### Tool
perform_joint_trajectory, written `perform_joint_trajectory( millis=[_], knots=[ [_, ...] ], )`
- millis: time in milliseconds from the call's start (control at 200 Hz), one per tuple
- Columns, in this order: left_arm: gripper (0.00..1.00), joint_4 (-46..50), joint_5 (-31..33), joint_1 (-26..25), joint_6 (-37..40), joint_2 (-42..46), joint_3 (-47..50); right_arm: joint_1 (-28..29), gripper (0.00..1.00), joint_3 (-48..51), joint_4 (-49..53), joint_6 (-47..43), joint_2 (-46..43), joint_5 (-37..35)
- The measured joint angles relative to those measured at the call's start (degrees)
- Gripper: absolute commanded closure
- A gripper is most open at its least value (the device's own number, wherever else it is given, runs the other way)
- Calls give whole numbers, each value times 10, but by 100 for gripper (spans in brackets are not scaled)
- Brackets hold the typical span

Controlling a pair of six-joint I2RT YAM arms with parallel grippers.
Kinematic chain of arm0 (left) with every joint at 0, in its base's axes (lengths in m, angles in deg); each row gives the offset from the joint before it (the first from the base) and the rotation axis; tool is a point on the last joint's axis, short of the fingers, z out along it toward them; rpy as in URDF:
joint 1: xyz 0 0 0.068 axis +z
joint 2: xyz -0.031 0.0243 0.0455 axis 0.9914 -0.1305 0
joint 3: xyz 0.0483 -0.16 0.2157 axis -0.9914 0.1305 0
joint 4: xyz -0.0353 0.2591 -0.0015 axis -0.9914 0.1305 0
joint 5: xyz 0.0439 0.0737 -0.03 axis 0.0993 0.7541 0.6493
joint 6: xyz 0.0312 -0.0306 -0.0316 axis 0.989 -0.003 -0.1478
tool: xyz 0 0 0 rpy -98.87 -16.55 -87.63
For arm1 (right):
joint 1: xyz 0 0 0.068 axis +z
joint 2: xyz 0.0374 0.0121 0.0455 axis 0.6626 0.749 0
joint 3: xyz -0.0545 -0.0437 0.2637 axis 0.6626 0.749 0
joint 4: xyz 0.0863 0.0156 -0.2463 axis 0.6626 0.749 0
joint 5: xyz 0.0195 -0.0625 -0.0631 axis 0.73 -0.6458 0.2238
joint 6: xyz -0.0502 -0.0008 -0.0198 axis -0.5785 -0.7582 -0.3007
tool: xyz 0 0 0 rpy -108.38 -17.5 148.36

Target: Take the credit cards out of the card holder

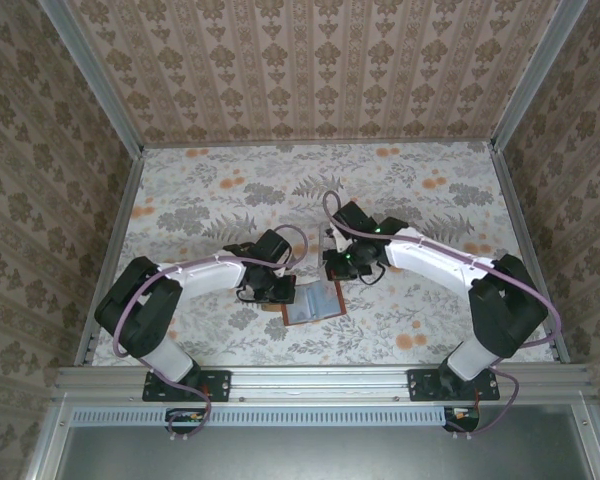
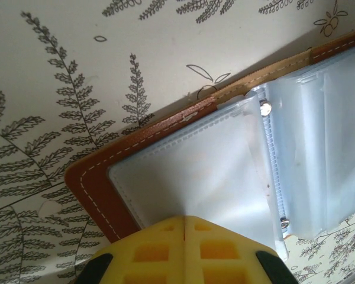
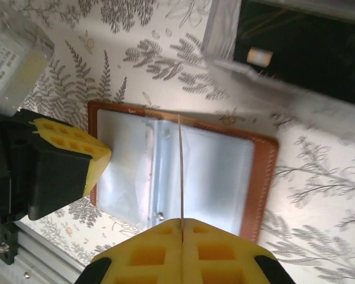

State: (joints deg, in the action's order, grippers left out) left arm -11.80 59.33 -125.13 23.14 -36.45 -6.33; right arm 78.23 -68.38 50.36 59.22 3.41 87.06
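Closest to my left wrist camera, my left gripper (image 2: 183,223) is pressed together on nothing, poised at the open card holder (image 2: 97,186). From my right wrist, my right gripper (image 3: 181,223) clamps a credit card (image 3: 180,168), seen edge-on above the card holder's clear sleeves. From above, the card holder lies open by the near edge of the table (image 1: 430,200), about midway along, with both grippers at it.

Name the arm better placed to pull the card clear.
Right. The right hand is shut on a thin card, edge-on over the card holder; the left hand rests shut on the holder.
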Motion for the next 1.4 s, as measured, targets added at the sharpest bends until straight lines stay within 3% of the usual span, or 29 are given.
perform_joint_trajectory(
  millis=[550,855,1115,1400],
  knots=[
    [95,5,2,11,17,0,-5,-33,100,-105,108,-419,1,-59],
    [94,16,4,14,22,0,-16,-52,100,-186,176,-635,54,-88],
    [94,28,5,26,23,14,-19,-59,100,-286,236,-750,135,-106],
    [94,30,13,37,23,55,-18,-71,100,-414,297,-820,224,-119]
  ],
)
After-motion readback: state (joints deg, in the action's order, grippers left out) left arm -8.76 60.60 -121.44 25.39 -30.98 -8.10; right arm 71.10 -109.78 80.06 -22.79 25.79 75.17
